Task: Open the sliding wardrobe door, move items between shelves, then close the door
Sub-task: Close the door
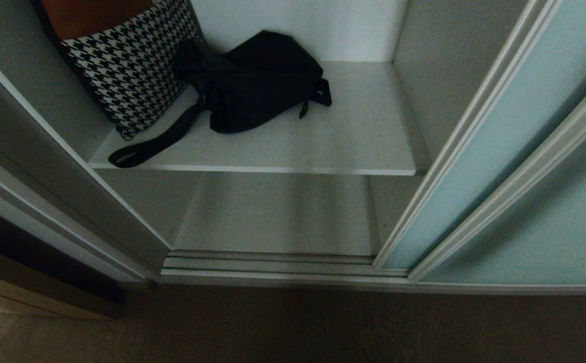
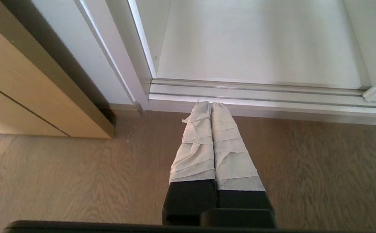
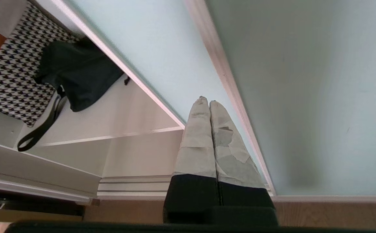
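Observation:
The sliding wardrobe door (image 1: 479, 151) (image 3: 162, 48) stands slid to the right, leaving the bay open. One of the items, a bulky black bag (image 1: 257, 80) (image 3: 81, 74), lies on the upper of the shelves (image 1: 353, 136). Its broad strap (image 1: 141, 148) reaches the shelf's front edge. The lower shelf board (image 1: 282, 217) (image 2: 255, 48) is bare. My right gripper (image 3: 206, 101) is shut and holds nothing, its tips close in front of the door's glass near the frame. My left gripper (image 2: 207, 104) is shut and holds nothing, low over the floor, pointing at the track. Neither arm shows in the head view.
A black-and-white houndstooth bag (image 1: 131, 65) leans against the bay's left wall beside the black bag. A ribbed silver floor track (image 1: 272, 264) runs along the bay's foot. A greyer twin panel (image 1: 549, 237) stands right of the door. A wooden cabinet (image 2: 19, 97) stands on the left.

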